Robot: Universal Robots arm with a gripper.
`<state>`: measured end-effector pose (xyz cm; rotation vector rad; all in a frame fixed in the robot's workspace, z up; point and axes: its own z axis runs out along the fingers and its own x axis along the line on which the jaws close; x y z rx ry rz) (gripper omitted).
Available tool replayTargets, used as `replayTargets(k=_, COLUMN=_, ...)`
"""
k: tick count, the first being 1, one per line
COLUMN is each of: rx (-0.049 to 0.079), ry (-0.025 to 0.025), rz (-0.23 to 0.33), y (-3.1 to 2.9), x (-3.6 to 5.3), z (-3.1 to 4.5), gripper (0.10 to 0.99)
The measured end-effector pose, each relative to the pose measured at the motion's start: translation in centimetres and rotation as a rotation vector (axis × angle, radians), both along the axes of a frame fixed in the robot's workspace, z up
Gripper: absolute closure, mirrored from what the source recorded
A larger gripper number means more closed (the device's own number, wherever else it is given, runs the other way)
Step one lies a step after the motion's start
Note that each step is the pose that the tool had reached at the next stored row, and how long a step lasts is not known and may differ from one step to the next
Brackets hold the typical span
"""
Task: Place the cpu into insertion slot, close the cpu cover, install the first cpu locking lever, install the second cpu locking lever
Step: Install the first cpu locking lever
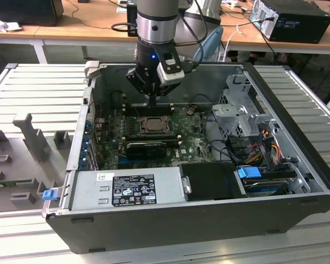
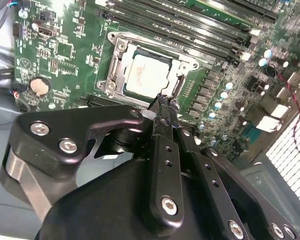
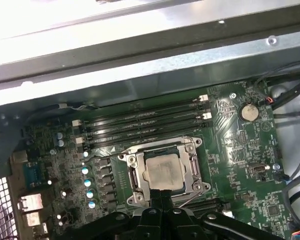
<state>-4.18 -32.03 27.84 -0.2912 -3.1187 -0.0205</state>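
The hand (image 2: 162, 104) is nearest the lens in the second wrist view. Its two black fingers are pressed together with no gap showing, and the tip sits at the near edge of the cpu cover (image 2: 115, 72), just beside the cpu (image 2: 147, 75). I cannot tell whether a thin wire is pinched in the tip. Nothing else is in its grip.

Just past the tip, the cpu lies flat in the insertion slot (image 3: 199, 186), so I judge the first step done. The cover's metal frame lies down around the cpu, whose face shows through the window, so the second step looks done too. The levers are the open question. The first wrist view gives a thin wire (image 3: 190, 200) angling out by the fingertips and another wire (image 3: 160, 142) along the slot's far edge. I cannot tell if either is hooked home. My judgement is that the work stands at the lever steps.

Farther on come the long black memory slots (image 3: 145, 122), a coin battery (image 3: 247, 111) and the case wall (image 3: 140, 60).

The exterior view adds the wider setting. The open computer case (image 1: 209, 225) lies on a ribbed grey desk (image 1: 33, 82), with the power supply (image 1: 126, 187) in the lower middle of the frame. The arm stands over the board from the upper middle, with the hand just above the cpu at the frame's centre. The wrist views, in turn, give the frame and the wires.
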Motion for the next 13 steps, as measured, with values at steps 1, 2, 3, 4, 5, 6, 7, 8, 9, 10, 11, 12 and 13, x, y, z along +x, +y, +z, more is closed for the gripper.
replayTargets(k=1, rx=0.000, ry=0.0000, rz=0.020, y=0.00, x=0.00, z=0.00, gripper=0.980)
replayTargets(k=2, rx=0.000, ry=0.0000, rz=0.043, y=0.00, x=0.00, z=0.00, gripper=0.980)
replayTargets(k=3, rx=0.000, ry=0.0000, rz=0.058, y=0.00, x=0.00, z=0.00, gripper=0.980)
replayTargets(k=4, rx=0.000, ry=0.0000, rz=0.089, y=0.00, x=0.00, z=0.00, gripper=0.980)
replayTargets(k=5, rx=0.000, ry=0.0000, rz=0.144, y=0.00, x=0.00, z=0.00, gripper=0.980)
replayTargets(k=6, rx=0.000, ry=0.0000, rz=0.178, y=0.00, x=0.00, z=0.00, gripper=0.980)
replayTargets(k=7, rx=0.000, ry=0.0000, rz=0.213, y=0.00, x=0.00, z=0.00, gripper=0.980)
replayTargets(k=8, rx=0.000, ry=0.0000, rz=0.247, y=0.00, x=0.00, z=0.00, gripper=0.980)
replayTargets(k=9, rx=0.000, ry=0.0000, rz=0.265, y=0.00, x=0.00, z=0.00, gripper=0.980)
replayTargets(k=10, rx=0.000, ry=0.0000, rz=0.279, y=0.00, x=0.00, z=0.00, gripper=0.980)
replayTargets(k=11, rx=0.000, ry=0.0000, rz=0.292, y=0.00, x=0.00, z=0.00, gripper=0.980)
replayTargets(k=12, rx=0.000, ry=0.0000, rz=0.311, y=0.00, x=0.00, z=0.00, gripper=0.980)
replayTargets(k=13, rx=0.000, ry=0.0000, rz=0.324, y=0.00, x=0.00, z=0.00, gripper=0.980)
